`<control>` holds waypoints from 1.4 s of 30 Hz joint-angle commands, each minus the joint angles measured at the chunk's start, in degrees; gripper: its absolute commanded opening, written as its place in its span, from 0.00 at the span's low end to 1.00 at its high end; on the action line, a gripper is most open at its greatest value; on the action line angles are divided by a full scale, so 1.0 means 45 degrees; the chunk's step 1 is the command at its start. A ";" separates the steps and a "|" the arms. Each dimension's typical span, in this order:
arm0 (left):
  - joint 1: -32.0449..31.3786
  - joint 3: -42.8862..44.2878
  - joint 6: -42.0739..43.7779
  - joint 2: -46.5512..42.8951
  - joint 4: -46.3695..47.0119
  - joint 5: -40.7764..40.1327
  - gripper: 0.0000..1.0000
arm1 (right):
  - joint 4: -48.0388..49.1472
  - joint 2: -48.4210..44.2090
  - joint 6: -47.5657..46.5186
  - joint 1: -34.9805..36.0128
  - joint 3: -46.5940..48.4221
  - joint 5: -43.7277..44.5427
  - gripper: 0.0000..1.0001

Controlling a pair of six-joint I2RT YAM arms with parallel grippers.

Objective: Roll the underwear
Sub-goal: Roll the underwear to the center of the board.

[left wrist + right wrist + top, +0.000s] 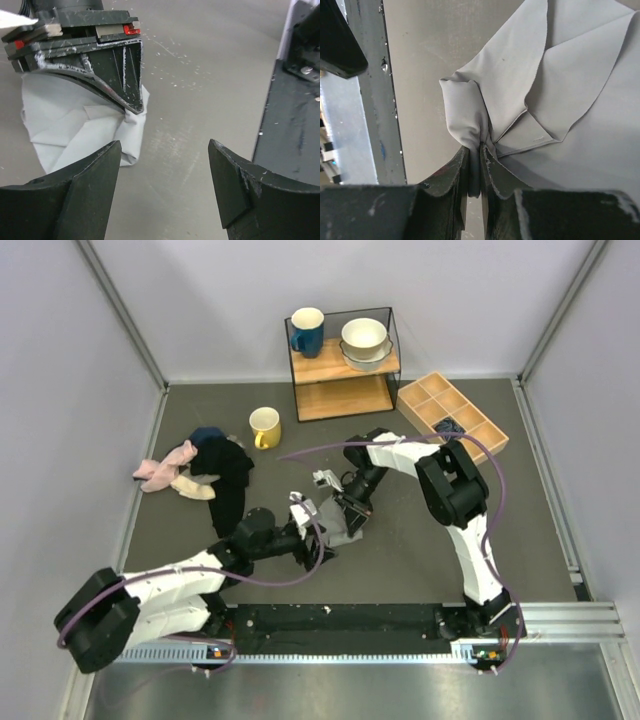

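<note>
The light grey underwear [570, 75] lies partly folded on the grey table; it also shows in the top view [345, 531] and in the left wrist view [70, 130]. My right gripper [480, 152] is shut on a bunched fold at its edge; it also shows in the top view [340, 517], and its fingertips [135, 102] pin the cloth in the left wrist view. My left gripper [165, 150] is open and empty, raised over bare table just beside the cloth's edge, close to the right gripper, as the top view [316, 538] shows.
A pile of black and pink clothes [215, 470] lies at the left. A yellow mug [265, 427] stands behind it. A shelf [343, 370] with a blue mug and bowls is at the back. A wooden divided tray [455, 415] holds a dark bundle.
</note>
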 commanded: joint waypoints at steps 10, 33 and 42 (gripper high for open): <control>-0.1994 0.4622 0.5018 0.4928 -0.3959 -0.3234 0.73 | -0.0754 0.0831 0.0278 -0.0478 0.0750 -0.0045 0.15; -0.2035 0.8041 0.3749 0.8721 -0.7533 -0.3008 0.00 | -0.1243 0.0149 -0.0054 -0.1278 0.1063 -0.0338 0.28; 0.0130 0.8939 0.2247 0.9618 -0.8510 0.1251 0.00 | -0.0268 -0.2679 -0.0190 -0.3834 0.0363 -0.0924 0.41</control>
